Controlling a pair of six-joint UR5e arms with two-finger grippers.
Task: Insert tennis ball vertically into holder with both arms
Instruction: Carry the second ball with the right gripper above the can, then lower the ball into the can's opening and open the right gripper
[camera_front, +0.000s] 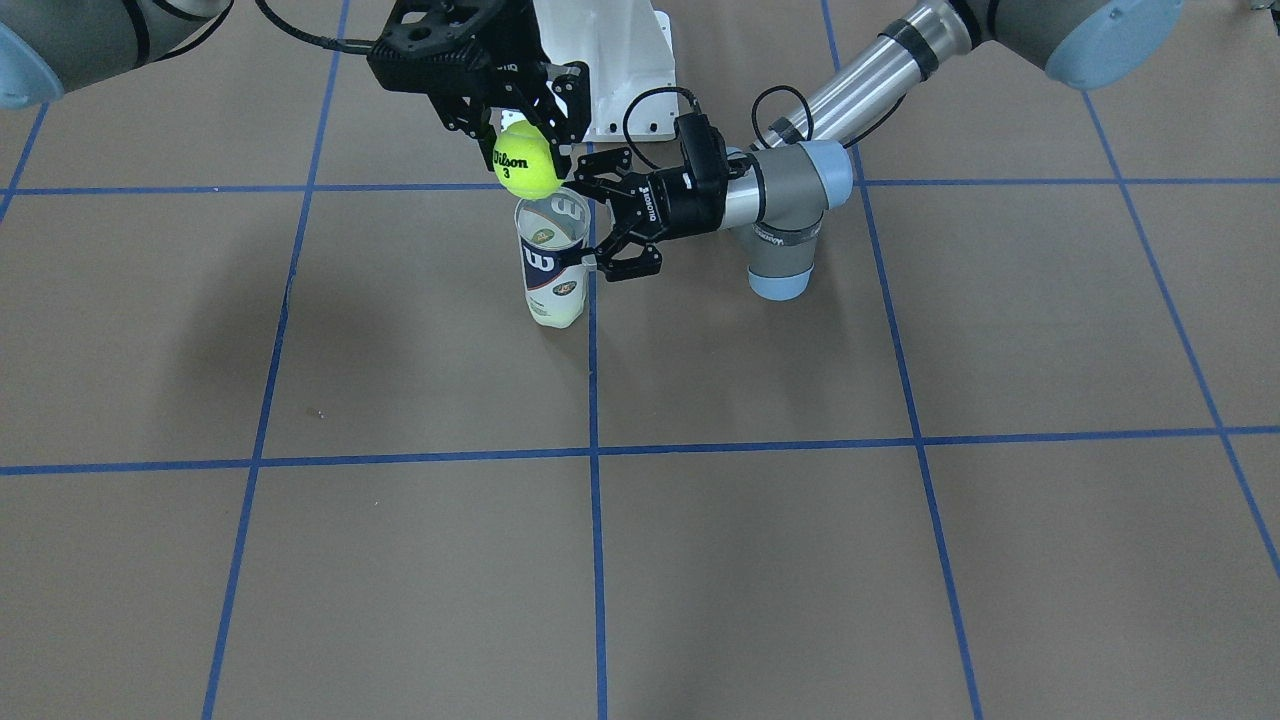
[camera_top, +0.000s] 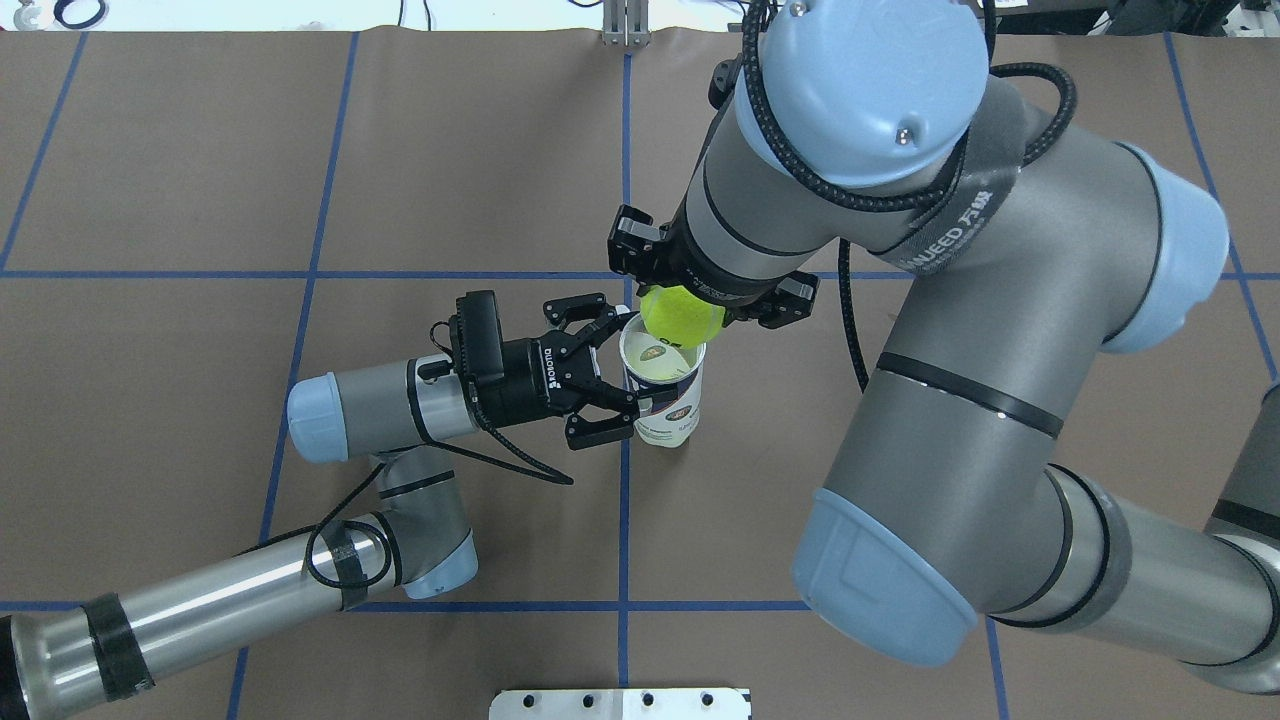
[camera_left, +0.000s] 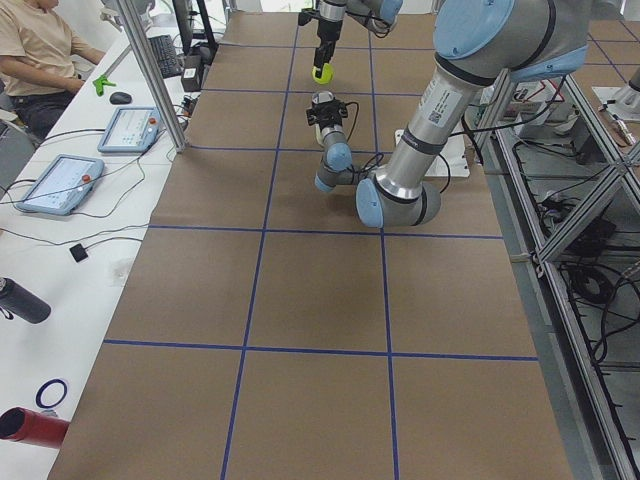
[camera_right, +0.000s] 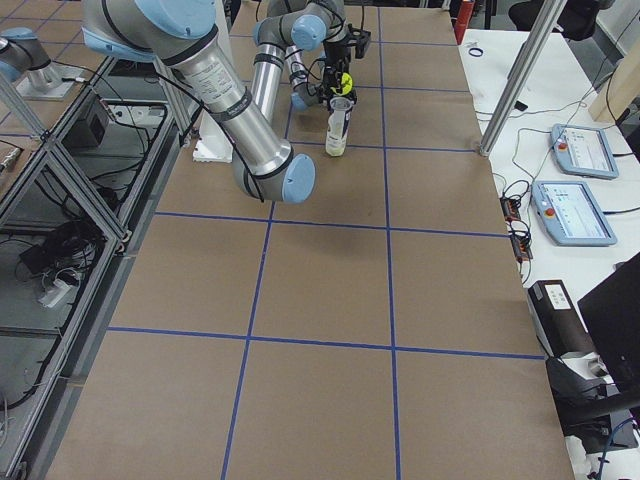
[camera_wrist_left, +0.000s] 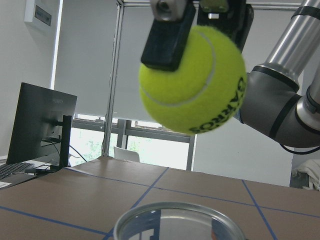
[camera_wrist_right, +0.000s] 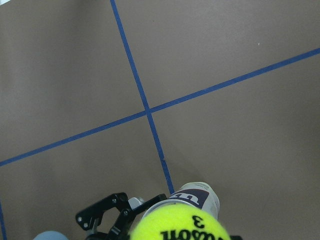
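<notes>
Fuzzy yellow tennis ball (camera_front: 527, 159) clamped in right pincer (camera_front: 529, 125), left pincer (camera_front: 596, 222) clamping clear cylindrical holder (camera_front: 551, 262)

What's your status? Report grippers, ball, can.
Right gripper shut on Wilson tennis ball, above the can's mouth. Left gripper clamps the upright can from the side. Ball not yet in. Nothing blocking the opening.

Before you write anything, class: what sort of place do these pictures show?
Most likely a robotics lab: two robot arms work at a table marked with a blue tape grid, teach pendants lie on a side desk, and a person sits there.
</notes>
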